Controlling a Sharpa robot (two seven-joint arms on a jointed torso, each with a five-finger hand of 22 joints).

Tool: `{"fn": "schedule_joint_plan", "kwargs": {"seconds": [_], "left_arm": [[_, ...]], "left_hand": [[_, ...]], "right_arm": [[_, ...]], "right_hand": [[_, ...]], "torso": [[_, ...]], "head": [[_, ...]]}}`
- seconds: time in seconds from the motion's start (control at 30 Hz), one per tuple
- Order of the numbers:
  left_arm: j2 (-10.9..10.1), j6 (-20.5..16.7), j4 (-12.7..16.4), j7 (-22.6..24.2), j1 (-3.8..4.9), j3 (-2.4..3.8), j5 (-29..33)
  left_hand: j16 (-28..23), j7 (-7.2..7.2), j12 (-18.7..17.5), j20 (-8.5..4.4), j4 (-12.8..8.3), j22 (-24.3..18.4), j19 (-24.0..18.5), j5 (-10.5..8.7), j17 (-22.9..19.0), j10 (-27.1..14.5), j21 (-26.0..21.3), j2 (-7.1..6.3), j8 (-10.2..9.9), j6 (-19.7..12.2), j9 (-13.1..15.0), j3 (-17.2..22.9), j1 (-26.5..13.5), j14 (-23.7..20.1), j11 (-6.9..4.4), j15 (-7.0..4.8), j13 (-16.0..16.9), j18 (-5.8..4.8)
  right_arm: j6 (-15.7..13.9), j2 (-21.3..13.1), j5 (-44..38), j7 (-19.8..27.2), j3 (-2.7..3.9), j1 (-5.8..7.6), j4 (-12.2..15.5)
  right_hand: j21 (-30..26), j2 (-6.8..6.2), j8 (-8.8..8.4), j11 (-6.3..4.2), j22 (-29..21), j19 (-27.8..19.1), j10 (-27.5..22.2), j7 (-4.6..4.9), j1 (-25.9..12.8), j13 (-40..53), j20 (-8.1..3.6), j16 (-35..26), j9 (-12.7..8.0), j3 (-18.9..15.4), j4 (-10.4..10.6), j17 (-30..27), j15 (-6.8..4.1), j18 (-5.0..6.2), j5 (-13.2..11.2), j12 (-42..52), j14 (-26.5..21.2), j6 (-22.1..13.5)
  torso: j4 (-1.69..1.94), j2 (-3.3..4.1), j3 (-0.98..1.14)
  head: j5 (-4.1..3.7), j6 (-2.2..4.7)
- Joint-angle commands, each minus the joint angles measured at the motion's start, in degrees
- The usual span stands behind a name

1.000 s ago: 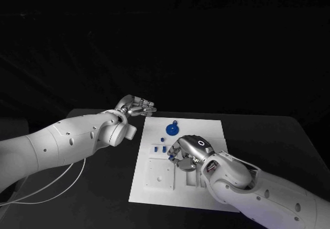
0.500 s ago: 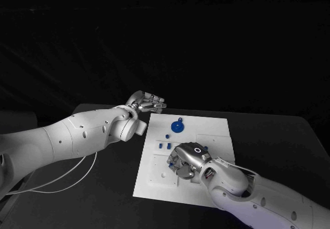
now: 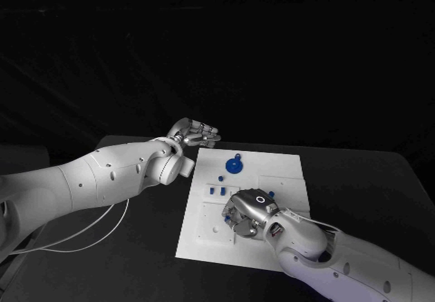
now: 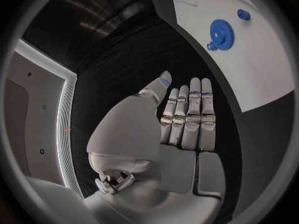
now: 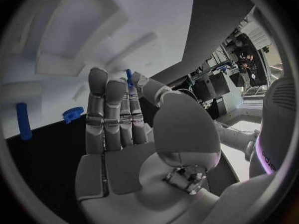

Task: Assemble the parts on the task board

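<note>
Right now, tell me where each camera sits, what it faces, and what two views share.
Head view: from the robot's head, down on the white task board; both white arms, left hand, right hand.
Left wrist view: behind the left hand, facing the board's edge.
Right wrist view: behind the right hand, close over the board.
Shared: the round blue gear, head and left wrist.

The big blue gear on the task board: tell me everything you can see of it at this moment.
The blue gear is a flat, toothed wheel, plastic by its look, with a hub at its middle and a small blue knob jutting at its rim, clearest in the left wrist view. It lies flat on the far part of the white task board. Nothing touches it: the left hand hangs off the board's far left corner, and the right hand works nearer the robot.
</note>
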Motion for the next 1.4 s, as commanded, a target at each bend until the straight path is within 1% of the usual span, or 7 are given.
{"fn": "schedule_joint_plan", "kwargs": {"seconds": [0.03, 0.13, 0.17, 0.33, 0.53, 1.07, 1.4], "left_arm": [[0.0, 0.5, 0.2, 0.8, 0.07, 0.06, 0.1], [0.0, 0.5, 0.2, 0.8, 0.07, 0.06, 0.1], [0.0, 0.5, 0.2, 0.8, 0.07, 0.06, 0.1], [-0.1, 0.6, 0.2, 0.7, 0.07, 0.06, 0.1], [0.0, 0.6, 0.2, 0.6, 0.07, 0.06, 0.1], [0.0, 0.7, 0.2, 0.6, 0.07, 0.06, 0.1], [0.0, 0.7, 0.2, 0.5, 0.07, 0.06, 0.0]], "left_hand": [[-0.2, 0.26, 0.2, -0.01, 0.0, -0.1, -0.4, 0.32, -0.1, -0.2, 0.3, 0.57, -0.2, 0.2, 0.0, 0.3, 0.1, -0.3, 0.34, 0.03, 0.0, -0.33], [-0.2, 0.28, 0.2, 0.02, 0.0, -0.1, -0.4, 0.32, -0.1, -0.2, 0.3, 0.57, -0.2, 0.2, 0.0, 0.3, 0.1, -0.4, 0.36, 0.06, 0.0, -0.31], [-0.2, 0.28, 0.2, 0.02, 0.0, -0.1, -0.4, 0.32, -0.1, -0.2, 0.3, 0.57, -0.2, 0.2, 0.0, 0.3, 0.1, -0.4, 0.36, 0.06, 0.0, -0.31], [-0.2, 0.28, 0.2, 0.07, 0.0, -0.1, -0.5, 0.32, -0.2, -0.3, 0.3, 0.58, -0.2, 0.1, 0.0, 0.2, 0.1, -0.5, 0.38, 0.09, 0.0, -0.30], [-0.2, 0.28, 0.2, 0.11, 0.0, -0.1, -0.6, 0.31, -0.2, -0.4, 0.2, 0.57, -0.2, 0.1, 0.0, 0.2, 0.0, -0.6, 0.40, 0.13, 0.0, -0.30], [-0.2, 0.28, 0.2, 0.20, -0.1, -0.3, -0.7, 0.32, -0.2, -0.4, 0.2, 0.61, -0.2, 0.1, 0.0, 0.2, 0.1, -0.8, 0.44, 0.21, 0.0, -0.27], [-0.2, 0.28, 0.2, 0.20, -0.1, -0.3, -0.7, 0.32, -0.2, -0.4, 0.2, 0.61, -0.2, 0.1, 0.0, 0.2, 0.1, -0.8, 0.44, 0.21, 0.0, -0.27]], "right_arm": [[-0.2, -0.1, -2.3, -0.9, -0.05, -0.17, 0.0], [-0.5, -0.1, -2.5, -1.2, -0.06, -0.27, 0.1], [-0.7, -0.1, -2.6, -1.3, -0.06, -0.30, 0.1], [-1.2, -0.2, -3.0, -1.7, -0.05, -0.42, 0.1], [-1.3, -0.2, -3.2, -2.0, -0.05, -0.49, 0.0], [-2.0, -0.2, -3.6, -2.5, -0.04, -0.63, 0.1], [-0.7, -0.5, -3.2, -2.1, -0.04, -0.65, 0.1]], "right_hand": [[0.3, 0.44, 0.40, 0.02, 0.1, 2.0, 0.2, 0.10, -0.1, 0.1, -0.49, -0.2, 0.1, 0.1, -0.4, 0.0, -0.04, 0.74, 0.1, 0.2, 0.5, 0.5], [0.3, 0.44, 0.40, 0.02, 0.2, 2.0, 0.2, 0.09, -0.1, 0.1, -0.49, -0.2, 0.1, 0.1, -0.4, 0.0, -0.04, 0.74, 0.1, 0.2, 0.5, 0.5], [0.4, 0.43, 0.40, 0.01, 0.2, 2.0, 0.2, 0.09, -0.1, 0.1, -0.50, -0.1, 0.1, 0.2, -0.4, 0.0, -0.04, 0.73, 0.1, 0.2, 0.5, 0.5], [0.5, 0.42, 0.40, 0.01, 0.3, 2.0, 0.3, 0.08, -0.2, 0.1, -0.50, -0.1, 0.1, 0.2, -0.5, 0.0, -0.04, 0.73, 0.1, 0.2, 0.5, 0.6], [0.7, 0.38, 0.40, 0.00, 0.4, 2.0, 0.3, 0.08, -0.2, 0.1, -0.51, 0.0, 0.1, 0.3, -0.5, 0.0, -0.05, 0.72, 0.1, 0.2, 0.5, 0.6], [1.1, 0.32, 0.40, -0.01, 0.7, 2.0, 0.3, 0.05, -0.1, 0.1, -0.53, 0.0, 0.0, 0.5, -0.5, 0.0, -0.07, 0.72, 0.0, 0.2, 0.5, 0.7], [1.2, 0.28, 0.39, -0.02, 0.8, 2.0, 0.4, 0.06, -0.2, 0.1, -0.53, 0.1, 0.0, 0.5, -0.5, 0.0, -0.07, 0.72, 0.0, 0.2, 0.4, 0.7]], "torso": [[0.01, 0.01, 0.00], [0.02, 0.00, 0.00], [0.02, 0.00, 0.00], [-0.02, 0.01, 0.00], [0.02, -0.02, 0.05], [0.03, 0.00, -0.04], [-0.01, -0.02, -0.06]], "head": [[0.00, 0.07], [-0.07, 0.09], [-0.17, 0.29], [-0.32, 0.48], [0.07, 0.44], [0.05, 0.41], [0.08, 0.32]]}}
